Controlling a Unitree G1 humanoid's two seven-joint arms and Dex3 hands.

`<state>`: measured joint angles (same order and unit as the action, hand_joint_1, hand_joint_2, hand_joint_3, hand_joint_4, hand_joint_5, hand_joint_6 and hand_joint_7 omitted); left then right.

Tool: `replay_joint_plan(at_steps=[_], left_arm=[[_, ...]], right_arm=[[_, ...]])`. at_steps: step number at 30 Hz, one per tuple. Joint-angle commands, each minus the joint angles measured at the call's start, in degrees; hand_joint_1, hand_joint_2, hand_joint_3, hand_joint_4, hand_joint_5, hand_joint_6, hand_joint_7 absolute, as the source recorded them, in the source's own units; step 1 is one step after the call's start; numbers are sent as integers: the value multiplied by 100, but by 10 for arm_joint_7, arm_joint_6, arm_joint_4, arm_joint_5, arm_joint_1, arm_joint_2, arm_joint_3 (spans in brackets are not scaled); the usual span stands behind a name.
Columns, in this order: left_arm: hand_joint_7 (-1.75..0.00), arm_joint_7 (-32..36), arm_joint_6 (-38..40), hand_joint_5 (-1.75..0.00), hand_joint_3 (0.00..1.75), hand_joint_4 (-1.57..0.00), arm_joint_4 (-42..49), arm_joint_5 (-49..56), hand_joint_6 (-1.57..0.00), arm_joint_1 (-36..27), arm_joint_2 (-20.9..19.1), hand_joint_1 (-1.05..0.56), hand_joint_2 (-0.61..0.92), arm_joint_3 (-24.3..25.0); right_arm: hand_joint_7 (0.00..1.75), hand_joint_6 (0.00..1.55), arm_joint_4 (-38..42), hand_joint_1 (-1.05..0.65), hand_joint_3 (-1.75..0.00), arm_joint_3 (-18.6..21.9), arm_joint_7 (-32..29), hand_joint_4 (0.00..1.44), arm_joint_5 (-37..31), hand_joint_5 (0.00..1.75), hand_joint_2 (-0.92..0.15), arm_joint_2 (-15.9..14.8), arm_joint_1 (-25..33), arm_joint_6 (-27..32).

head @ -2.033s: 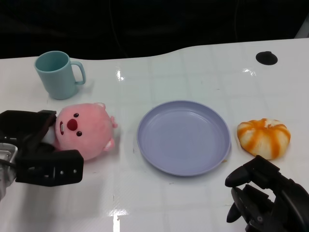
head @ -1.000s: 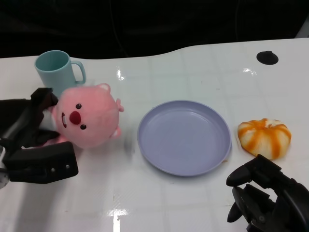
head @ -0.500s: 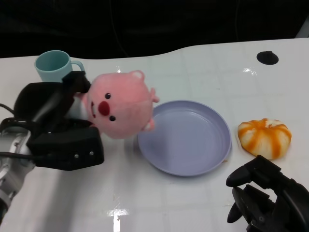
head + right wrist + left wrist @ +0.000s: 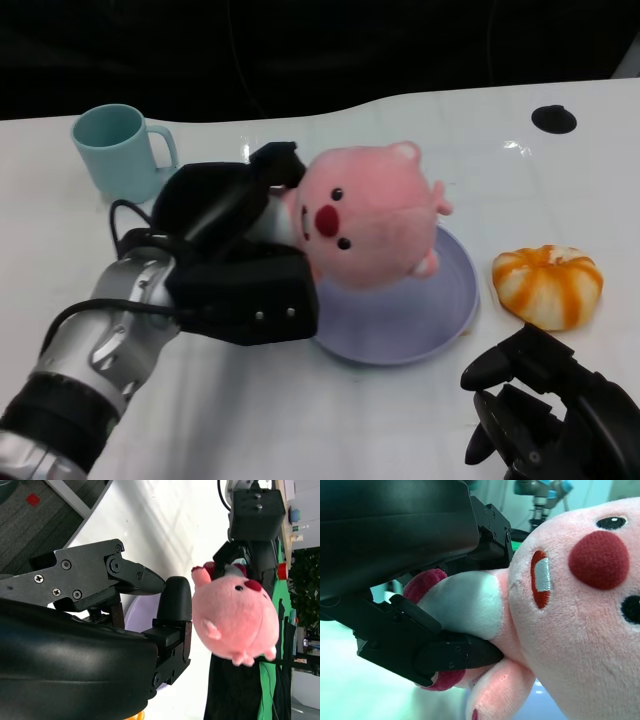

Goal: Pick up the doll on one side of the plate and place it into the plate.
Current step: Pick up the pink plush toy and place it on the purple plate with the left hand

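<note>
The pink doll [image 4: 365, 218], round with a red nose, hangs in the air over the left part of the lilac plate [image 4: 440, 310]. My left hand [image 4: 235, 255] grips it from the left; in the left wrist view its black fingers [image 4: 445, 652] close around the doll [image 4: 570, 610] at its white bib. The right wrist view shows the doll [image 4: 235, 617] held up clear of the table. My right hand [image 4: 545, 415] rests near the table's front right corner, fingers curled in, holding nothing.
A teal mug [image 4: 118, 152] stands at the back left. An orange-and-white striped bun toy [image 4: 547, 284] lies just right of the plate. A small black disc [image 4: 552, 119] sits at the back right. The table's far edge borders darkness.
My left hand has lifted the doll off the table left of the plate and carried it right, so it now hangs over the plate. The right hand has barely moved.
</note>
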<state>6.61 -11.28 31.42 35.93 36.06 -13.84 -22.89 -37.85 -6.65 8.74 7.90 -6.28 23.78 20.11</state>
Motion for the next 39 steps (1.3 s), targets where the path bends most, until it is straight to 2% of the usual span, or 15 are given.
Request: replay_joint_plan(at_steps=[1,6,10,20,23,24,25,27,29,30,31,33,34,36,39], left_arm=[[-174,-10,7,-175,112,-92,12,6,-69,21,10,-16,42,-8],[-175,-19,24,-175,118,-94,22,12,-77,36,34,-16,45,-21],[-175,-25,33,-175,118,-94,32,15,-76,47,45,-17,44,-31],[-175,-44,57,-175,107,-89,72,25,-68,75,65,-14,46,-47],[-175,-43,53,-175,96,-89,84,23,-69,79,67,-12,46,-49],[-169,-48,52,-175,94,-88,85,19,-69,80,68,-14,47,-48],[-156,-54,53,-175,94,-86,85,16,-69,81,68,-15,48,-47],[-120,-69,59,-175,89,-82,83,12,-75,83,68,-18,51,-46],[-63,-85,69,-175,64,-77,79,10,-89,85,68,-21,64,-45],[-37,-96,76,-171,50,-69,74,8,-90,85,67,-24,72,-44],[-23,-105,77,-165,37,-64,70,8,-89,84,64,-26,80,-45],[-6,-125,70,-122,26,-54,65,8,-76,83,54,-33,89,-48],[-3,-139,62,-86,28,-50,64,10,-64,84,47,-37,91,-51],[-1,-172,47,-44,36,-29,60,12,-42,86,30,-50,92,-58],[0,-200,45,-25,44,-8,44,19,-23,80,13,-69,92,-63]], right_arm=[[166,38,-12,-32,-59,-1,-3,51,-1,174,-92,-3,6,-5],[166,38,-17,-31,-60,-1,-2,51,-1,173,-92,-4,8,-1],[166,39,-21,-31,-59,-4,-4,51,-4,173,-92,-3,10,1],[164,40,-26,-32,-58,-11,-9,52,-6,172,-92,-2,10,4],[164,40,-25,-33,-58,-14,-10,52,-7,172,-92,-2,10,2],[164,40,-25,-33,-58,-14,-11,52,-9,172,-92,-2,9,2],[164,41,-26,-33,-58,-15,-12,53,-10,171,-92,-3,9,2],[164,41,-27,-32,-58,-16,-14,53,-10,171,-92,-2,9,5],[164,41,-29,-32,-58,-18,-15,53,-10,171,-92,-2,9,8],[164,41,-30,-32,-58,-18,-16,53,-11,171,-92,-2,8,9],[164,41,-31,-32,-58,-19,-17,53,-12,171,-92,-2,8,9],[163,41,-32,-32,-58,-20,-18,53,-13,171,-92,-3,7,10],[163,41,-32,-33,-58,-20,-18,53,-12,171,-92,-3,7,10],[163,41,-29,-33,-57,-19,-18,53,-11,171,-92,-2,6,8],[163,41,-27,-32,-57,-18,-17,53,-8,171,-92,-1,5,7]])
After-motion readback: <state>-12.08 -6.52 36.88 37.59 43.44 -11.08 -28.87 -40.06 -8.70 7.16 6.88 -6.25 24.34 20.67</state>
